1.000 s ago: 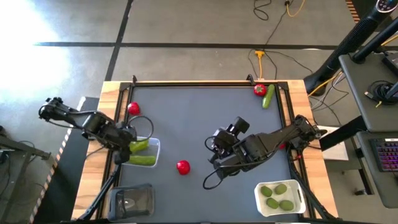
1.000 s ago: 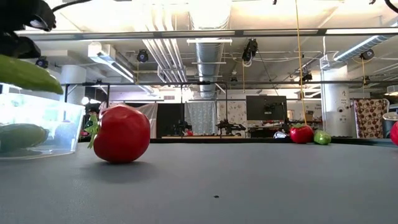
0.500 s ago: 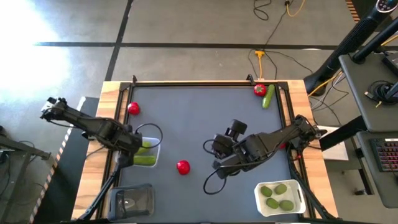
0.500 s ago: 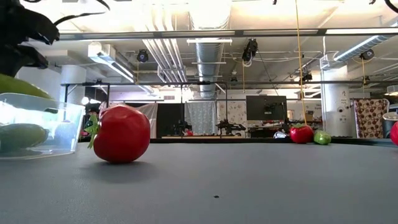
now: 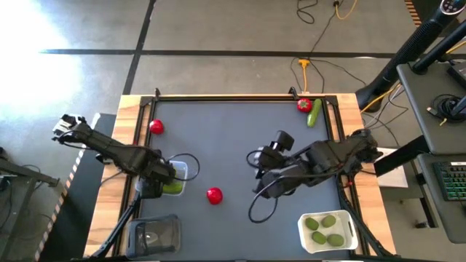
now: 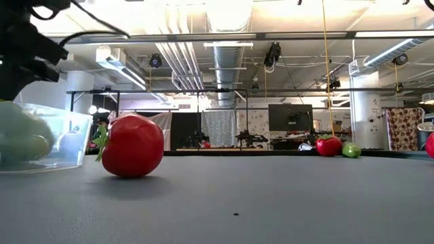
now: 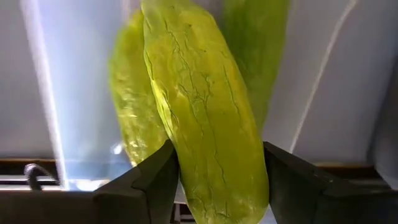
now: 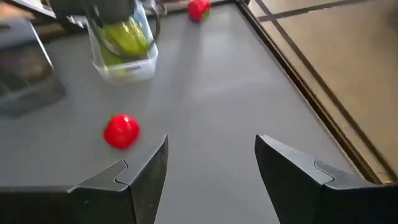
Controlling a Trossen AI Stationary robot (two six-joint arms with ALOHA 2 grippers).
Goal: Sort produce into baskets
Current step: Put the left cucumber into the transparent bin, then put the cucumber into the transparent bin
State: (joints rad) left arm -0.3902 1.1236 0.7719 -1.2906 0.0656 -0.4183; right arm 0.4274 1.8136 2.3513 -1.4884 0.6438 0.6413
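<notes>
Limes [image 5: 324, 229] fill the white basket [image 5: 304, 234], the left gripper [image 7: 217, 180] grasps a cucumber [image 7: 208, 118] over the clear basket [image 8: 127, 68], the right gripper [image 8: 211, 171] gapes empty, and four tomatoes [image 5: 214, 195] and one far cucumber [image 5: 314, 115] remain.

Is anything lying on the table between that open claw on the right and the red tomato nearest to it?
Nothing visible does: only bare grey tabletop lies between the right gripper and the tomato.

Between my left gripper [image 7: 214, 180] fingers lies a wrinkled light-green cucumber [image 7: 208, 118], inside the clear basket [image 5: 178, 173] with a second cucumber [image 7: 134, 118] under it. A red tomato [image 8: 121, 130] sits ahead of my right gripper [image 8: 211, 168]. Four limes [image 5: 323, 228] fill the white basket [image 5: 305, 234] beside it.
</notes>
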